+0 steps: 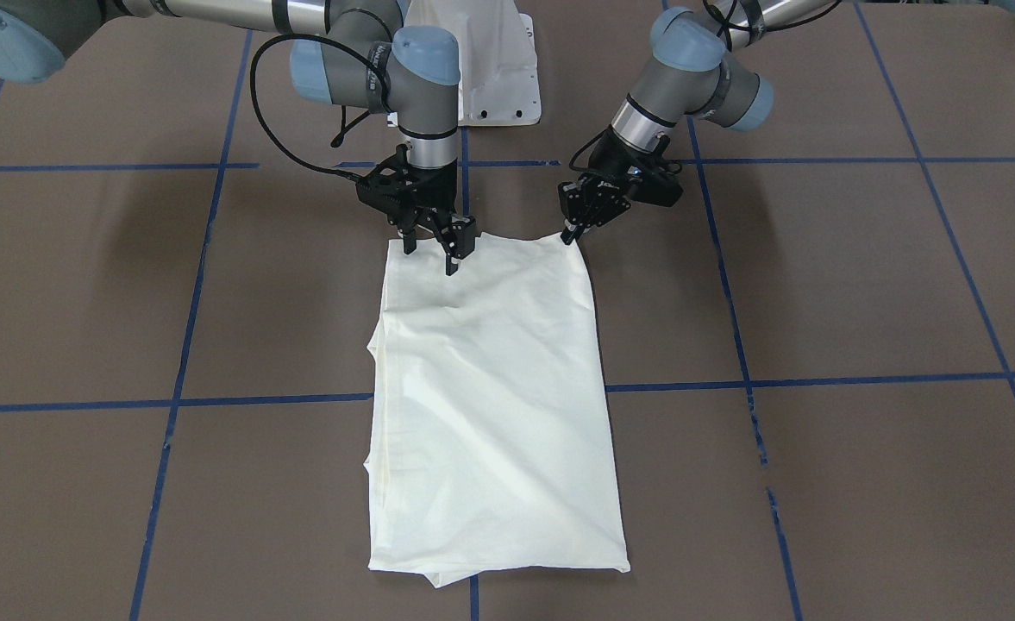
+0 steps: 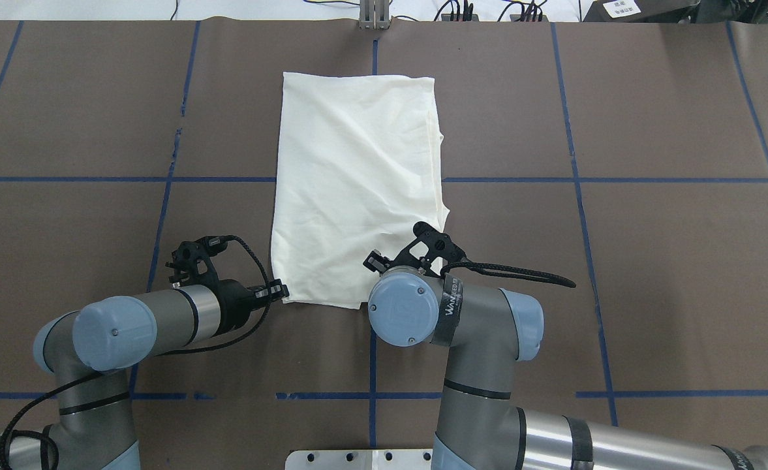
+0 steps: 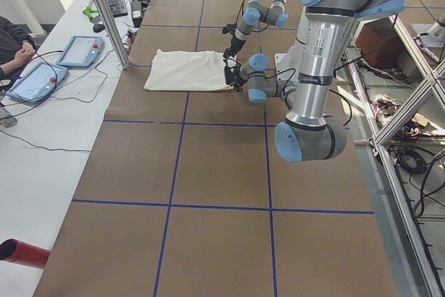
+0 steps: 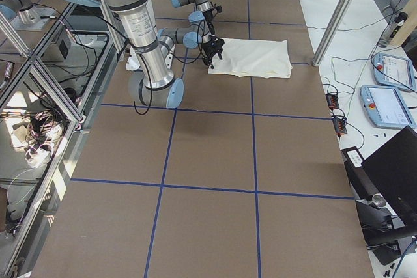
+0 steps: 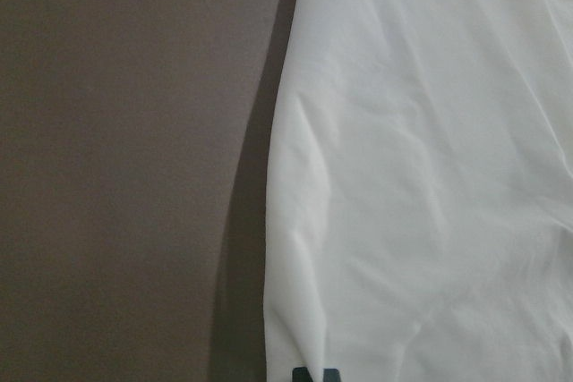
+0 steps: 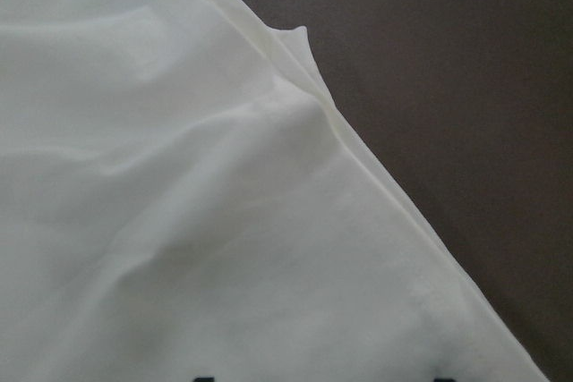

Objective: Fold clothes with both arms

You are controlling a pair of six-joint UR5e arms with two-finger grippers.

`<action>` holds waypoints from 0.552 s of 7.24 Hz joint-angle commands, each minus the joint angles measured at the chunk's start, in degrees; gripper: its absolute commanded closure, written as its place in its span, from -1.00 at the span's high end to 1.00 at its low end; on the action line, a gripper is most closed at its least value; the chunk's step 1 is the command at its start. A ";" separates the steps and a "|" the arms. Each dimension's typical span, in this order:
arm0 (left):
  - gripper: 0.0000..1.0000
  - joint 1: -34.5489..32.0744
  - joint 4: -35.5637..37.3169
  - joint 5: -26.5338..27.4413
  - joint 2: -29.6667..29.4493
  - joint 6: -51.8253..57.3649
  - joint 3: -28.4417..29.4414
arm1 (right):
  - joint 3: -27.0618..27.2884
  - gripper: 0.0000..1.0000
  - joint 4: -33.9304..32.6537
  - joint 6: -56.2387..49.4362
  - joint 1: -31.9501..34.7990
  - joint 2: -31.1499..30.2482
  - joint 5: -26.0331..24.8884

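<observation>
1. The left gripper has its fingers drawn together on the shirt's near corner, on the robot's left. Its wrist camera catches only a dark sliver of fingertip at the frame's bottom edge, against the cloth. How much fabric is pinched cannot be made out.
2. The right gripper holds its fingers spread apart and pointing down. One tip is over the cloth and the other is at the near hem, toward the opposite corner. Whether either tip touches the fabric is unclear. From overhead this gripper is still visible, sticking out past its own wrist joint.
3. The shirt lies folded into a long rectangle at the table's middle, running away from the robot. Only plain cream cloth shows. Lower layers peek out along the edge on the robot's right and at the far end.
4. The left arm reaches in low from the side, and the right arm stands over the near hem.
5. The table is brown, crossed by blue tape lines. The white base plate is partly covered by the right arm.
6. In the left side view, a metal post stands at the table's far edge. Beyond it are two tablets. A person's hands and a red cylinder are cut off by the frame.
</observation>
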 commanded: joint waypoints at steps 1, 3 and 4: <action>-1.00 0.00 0.00 0.00 -0.04 0.07 0.09 | -0.56 0.41 -0.18 -0.03 0.00 0.81 -0.05; -1.00 0.00 0.00 0.00 -0.04 0.07 0.09 | -0.56 -0.71 0.26 0.05 0.00 1.26 -0.05; -1.00 0.00 0.00 0.00 -0.04 0.07 0.09 | -0.56 -0.83 0.26 0.14 0.00 1.26 -0.05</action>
